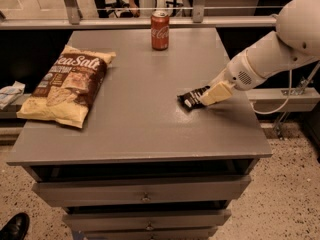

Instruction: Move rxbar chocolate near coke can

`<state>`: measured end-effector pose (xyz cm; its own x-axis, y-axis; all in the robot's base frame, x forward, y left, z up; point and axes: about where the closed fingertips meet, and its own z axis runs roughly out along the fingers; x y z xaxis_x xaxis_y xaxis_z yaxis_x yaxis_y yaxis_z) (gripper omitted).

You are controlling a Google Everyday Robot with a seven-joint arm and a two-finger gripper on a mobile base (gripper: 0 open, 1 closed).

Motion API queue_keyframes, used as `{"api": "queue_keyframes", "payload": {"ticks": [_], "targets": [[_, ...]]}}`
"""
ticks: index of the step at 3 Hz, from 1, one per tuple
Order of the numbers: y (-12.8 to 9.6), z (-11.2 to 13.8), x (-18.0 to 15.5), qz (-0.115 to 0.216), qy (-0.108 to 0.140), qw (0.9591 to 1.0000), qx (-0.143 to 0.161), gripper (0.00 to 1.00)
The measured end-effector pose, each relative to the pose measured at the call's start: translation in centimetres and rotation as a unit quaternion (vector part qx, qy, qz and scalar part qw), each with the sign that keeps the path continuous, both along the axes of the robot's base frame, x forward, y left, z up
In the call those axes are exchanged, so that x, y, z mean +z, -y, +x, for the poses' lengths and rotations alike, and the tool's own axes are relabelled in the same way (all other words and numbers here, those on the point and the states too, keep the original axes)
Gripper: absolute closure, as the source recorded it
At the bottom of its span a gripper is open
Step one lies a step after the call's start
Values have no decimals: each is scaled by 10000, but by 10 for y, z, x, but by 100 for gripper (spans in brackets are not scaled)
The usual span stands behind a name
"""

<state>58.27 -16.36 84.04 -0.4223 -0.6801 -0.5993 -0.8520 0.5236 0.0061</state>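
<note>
The rxbar [190, 99] lies flat on the grey counter [145, 119], right of centre and nearer the right edge than the left. It is about halfway between the front and back edges. It sits at a slant, with its left end a little closer to the front.

The pincer [209, 96] is low over the bar's right end, coming in from the right at a steep downward tilt. Its cream tip covers that end, so only the bar's left part shows. It seems to touch the wrapper, but the angle leaves contact unsure. The pincer is partly open and closing, but I cannot tell whether it has hold of the bar. The white arm [265, 59] runs up and away past the counter's right edge.

The can [160, 30] stands upright near the middle of the back edge, well apart from the bar and the pincer. A chip bag [67, 86] lies flat along the left edge, toward the front-left corner. Drawers [145, 196] sit beneath the front edge, and a black shoe [14, 227] shows on the floor at the lower left.
</note>
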Motion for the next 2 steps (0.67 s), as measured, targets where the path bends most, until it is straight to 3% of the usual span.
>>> {"api": "queue_keyframes", "payload": {"ticks": [1, 2], "targets": [[3, -5, 13, -34, 16, 10000, -3, 92], [4, -12, 32, -23, 118, 9999, 14, 100]]}}
